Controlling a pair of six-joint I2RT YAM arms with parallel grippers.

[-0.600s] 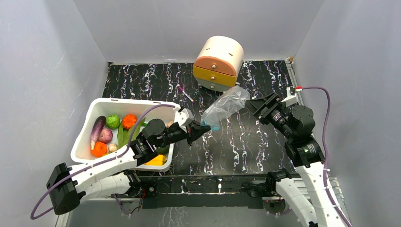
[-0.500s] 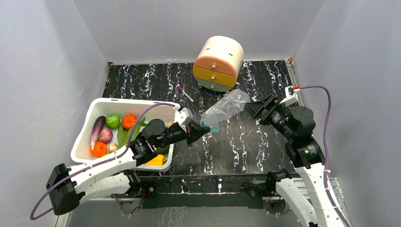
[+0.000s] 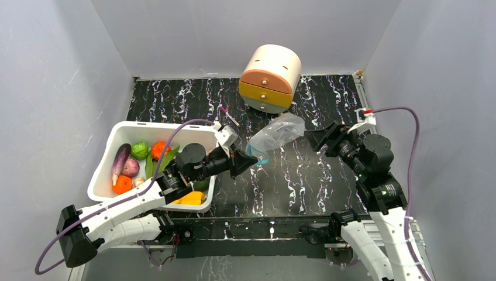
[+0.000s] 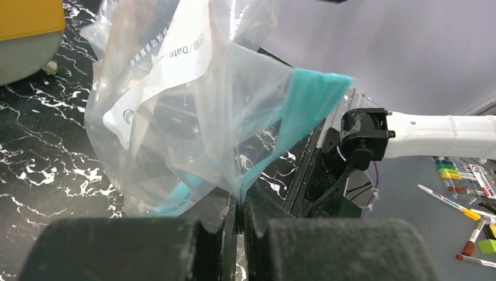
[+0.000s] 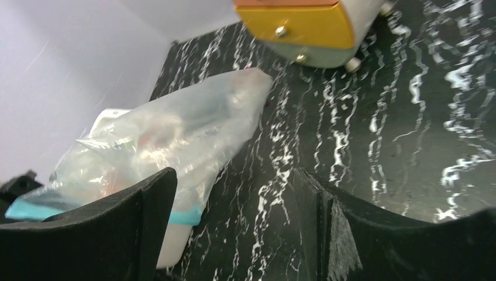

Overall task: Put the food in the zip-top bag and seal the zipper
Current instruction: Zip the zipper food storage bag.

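The clear zip-top bag (image 3: 275,132) hangs in the air over the table's middle, its far end sticking up to the right. My left gripper (image 3: 248,159) is shut on the bag's rim, the blue-green zipper (image 3: 258,157) pinched between its fingers. In the left wrist view that gripper (image 4: 240,202) clamps the bag (image 4: 175,105) where the zipper (image 4: 304,99) folds. My right gripper (image 3: 313,137) stands open to the right of the bag, not touching it. The right wrist view shows this gripper (image 5: 234,175) holding nothing, the bag (image 5: 187,126) ahead to the left. The food, an eggplant (image 3: 121,158), orange fruit (image 3: 159,149) and yellow pepper (image 3: 193,198), lies in the tub.
The white tub (image 3: 146,126) stands at the left under my left arm. A round cream drawer unit (image 3: 270,79) with orange and yellow drawers sits at the back. A thin pen (image 3: 229,116) lies in front of it. Grey walls close in three sides.
My right gripper has opened a little more and shifted slightly. The left gripper keeps its grip and has shifted slightly; the bag still hangs from it alone.
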